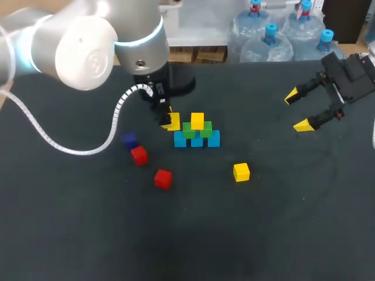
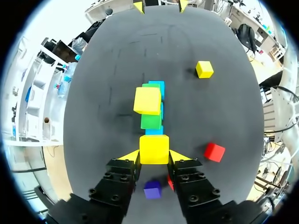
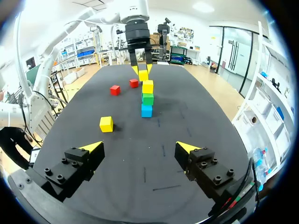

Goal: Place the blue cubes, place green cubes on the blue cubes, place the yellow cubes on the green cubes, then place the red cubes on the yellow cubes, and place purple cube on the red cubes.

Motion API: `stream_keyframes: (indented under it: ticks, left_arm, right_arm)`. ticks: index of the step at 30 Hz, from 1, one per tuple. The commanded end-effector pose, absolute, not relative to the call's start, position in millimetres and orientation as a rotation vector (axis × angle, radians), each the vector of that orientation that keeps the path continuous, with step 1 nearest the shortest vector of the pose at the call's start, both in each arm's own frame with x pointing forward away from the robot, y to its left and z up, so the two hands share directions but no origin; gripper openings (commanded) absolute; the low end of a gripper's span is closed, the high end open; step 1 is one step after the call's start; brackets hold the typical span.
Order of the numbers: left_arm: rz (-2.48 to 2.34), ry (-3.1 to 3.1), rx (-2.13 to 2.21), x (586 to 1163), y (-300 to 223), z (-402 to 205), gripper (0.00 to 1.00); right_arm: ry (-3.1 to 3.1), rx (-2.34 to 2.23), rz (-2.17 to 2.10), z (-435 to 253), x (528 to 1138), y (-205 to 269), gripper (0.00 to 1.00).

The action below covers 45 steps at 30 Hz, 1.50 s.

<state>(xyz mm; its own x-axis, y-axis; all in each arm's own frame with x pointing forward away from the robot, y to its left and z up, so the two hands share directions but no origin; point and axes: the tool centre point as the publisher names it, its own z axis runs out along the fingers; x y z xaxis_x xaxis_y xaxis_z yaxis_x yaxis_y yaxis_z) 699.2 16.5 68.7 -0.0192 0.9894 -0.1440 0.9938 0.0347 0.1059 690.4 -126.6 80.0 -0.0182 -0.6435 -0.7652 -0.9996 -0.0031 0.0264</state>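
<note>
on the dark table (image 1: 263, 234) the purple cube (image 1: 129, 140) lies furthest left. a red cube (image 1: 139, 155) sits just beside it and a second red cube (image 1: 163, 178) lies a little further right. the left tool (image 1: 169, 121) is closed on a yellow cube (image 2: 154, 148), both fingers pressing its sides. it holds the cube just beside the left end of the pile. whether the cube touches the pile, i cannot tell. the pile has 3 blue cubes (image 1: 197, 140) in a row, 2 green cubes (image 1: 188, 130) on them and a top yellow cube (image 1: 197, 120) on the green ones. a loose yellow cube (image 1: 241, 172) lies apart to the right. the right tool (image 1: 297, 110) is well apart at the far right, open and holding nothing.
</note>
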Motion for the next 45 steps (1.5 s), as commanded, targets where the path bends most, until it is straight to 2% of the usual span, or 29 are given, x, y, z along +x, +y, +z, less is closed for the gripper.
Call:
stream_keyframes:
  ticks: [1, 45]
  left_arm:
    - [-0.034, 2.136, 2.077, 706, 11, 68, 0.0]
    - [-0.044, 2.13, 2.103, 713, -5, 63, 0.0]
  right_arm:
    - [1.716, -1.702, 0.821, 79, 691, -126, 1.0]
    - [1.716, -1.702, 0.821, 79, 691, -126, 1.0]
